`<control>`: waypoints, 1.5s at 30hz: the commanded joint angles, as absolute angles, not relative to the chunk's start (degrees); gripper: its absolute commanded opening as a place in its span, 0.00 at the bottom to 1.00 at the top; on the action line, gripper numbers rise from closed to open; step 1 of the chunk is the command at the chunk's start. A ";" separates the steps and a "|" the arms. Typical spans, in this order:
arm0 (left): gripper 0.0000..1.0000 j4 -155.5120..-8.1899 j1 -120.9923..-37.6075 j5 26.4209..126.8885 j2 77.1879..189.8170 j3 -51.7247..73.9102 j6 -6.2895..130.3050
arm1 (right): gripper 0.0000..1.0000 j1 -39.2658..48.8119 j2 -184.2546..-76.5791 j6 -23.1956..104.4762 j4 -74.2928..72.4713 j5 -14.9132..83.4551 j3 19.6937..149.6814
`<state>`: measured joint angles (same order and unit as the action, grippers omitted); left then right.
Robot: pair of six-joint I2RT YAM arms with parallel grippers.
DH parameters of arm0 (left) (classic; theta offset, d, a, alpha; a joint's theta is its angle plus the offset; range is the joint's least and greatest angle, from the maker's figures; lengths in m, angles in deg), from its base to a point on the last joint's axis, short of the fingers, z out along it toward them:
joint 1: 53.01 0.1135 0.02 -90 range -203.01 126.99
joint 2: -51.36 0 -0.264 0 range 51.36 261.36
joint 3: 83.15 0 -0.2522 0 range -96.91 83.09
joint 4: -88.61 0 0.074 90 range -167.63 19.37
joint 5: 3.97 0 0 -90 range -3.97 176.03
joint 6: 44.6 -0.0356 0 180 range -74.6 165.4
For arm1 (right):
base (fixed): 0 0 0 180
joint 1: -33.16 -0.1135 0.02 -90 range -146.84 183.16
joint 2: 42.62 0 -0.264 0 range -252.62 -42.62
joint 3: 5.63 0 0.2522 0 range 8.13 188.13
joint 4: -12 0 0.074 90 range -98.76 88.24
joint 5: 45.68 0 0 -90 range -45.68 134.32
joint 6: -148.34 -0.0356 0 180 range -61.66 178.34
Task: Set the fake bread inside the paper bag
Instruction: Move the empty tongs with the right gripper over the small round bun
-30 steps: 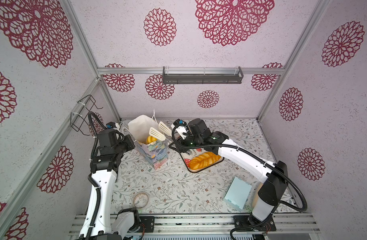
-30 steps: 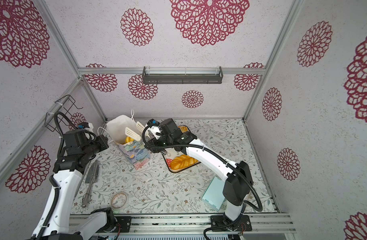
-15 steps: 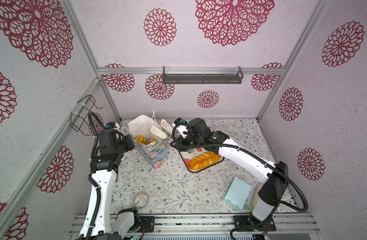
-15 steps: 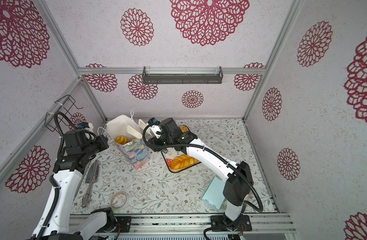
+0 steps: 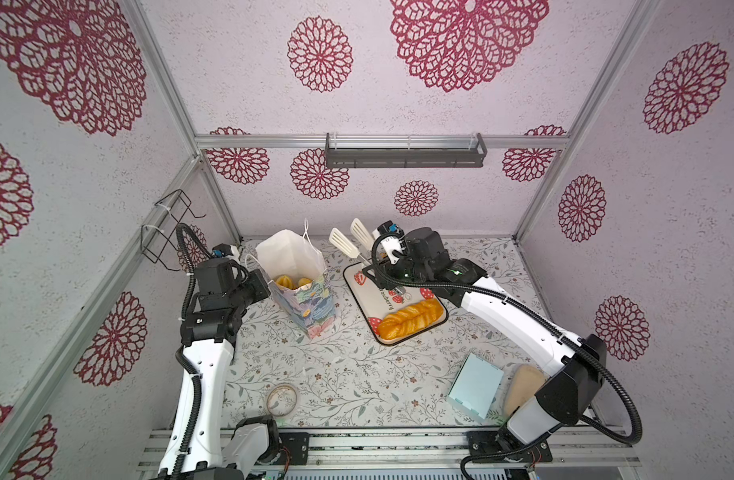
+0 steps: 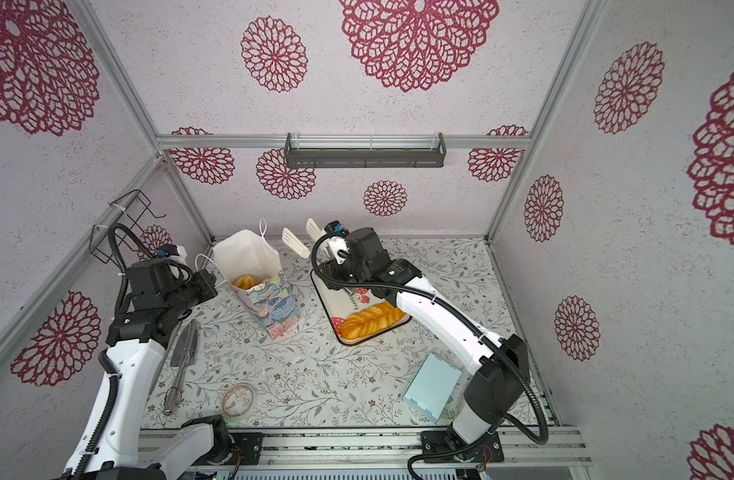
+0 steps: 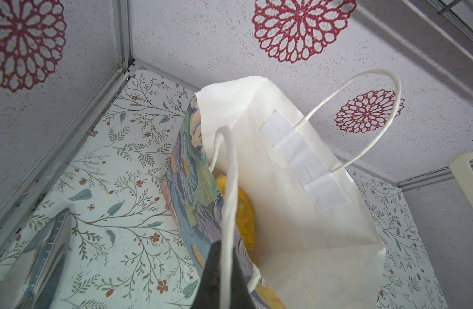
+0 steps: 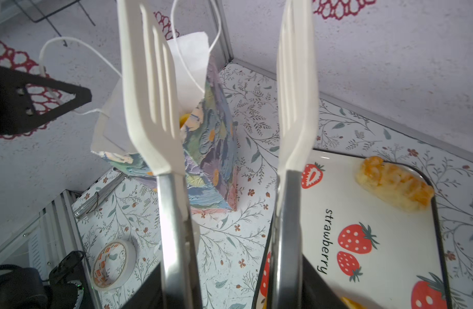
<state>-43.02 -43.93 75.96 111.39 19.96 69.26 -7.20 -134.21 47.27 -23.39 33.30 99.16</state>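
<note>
A long, glossy golden-orange braided toy loaf (image 5: 413,318) lies across the near end of a white, strawberry-printed rectangular tray (image 5: 367,291), its long axis following the tray's short edge. From the right gripper (image 5: 373,268) the loaf sits back toward that arm's base, behind the tool tips, which point the opposite way.

That gripper clamps the metal arms of white-bladed tongs (image 8: 155,93). The two blades stand apart with nothing between them. A second, shorter golden piece (image 8: 394,184) lies on the tray off to one side of the blades.

The tall paper bag painted with pastel flowers (image 5: 311,305) stands upright near the blades, with two golden pieces (image 5: 285,281) showing inside. The left gripper (image 7: 226,278) is pinched tight on one thin white string handle (image 7: 228,187), on the bag's side away from the tray, so the right arm is much nearer the loaf.

Counted: one bag, one tray, one pair of tongs in hand.
</note>
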 commanded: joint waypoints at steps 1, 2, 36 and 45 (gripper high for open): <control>0.00 -43.73 -43.44 75.48 111.08 20.66 69.47 | 0.57 -4.04 -131.07 43.05 -19.51 34.11 98.94; 0.00 -43.73 -43.46 75.43 111.06 20.61 69.42 | 0.57 -3.26 -131.20 42.46 -19.90 34.53 99.01; 0.00 -43.53 -43.46 75.67 111.08 20.65 69.33 | 0.57 12.56 -138.04 29.58 -21.89 33.64 93.05; 0.00 -43.53 -43.43 75.81 110.93 20.72 69.31 | 0.57 14.87 -140.02 28.37 -21.27 33.27 91.37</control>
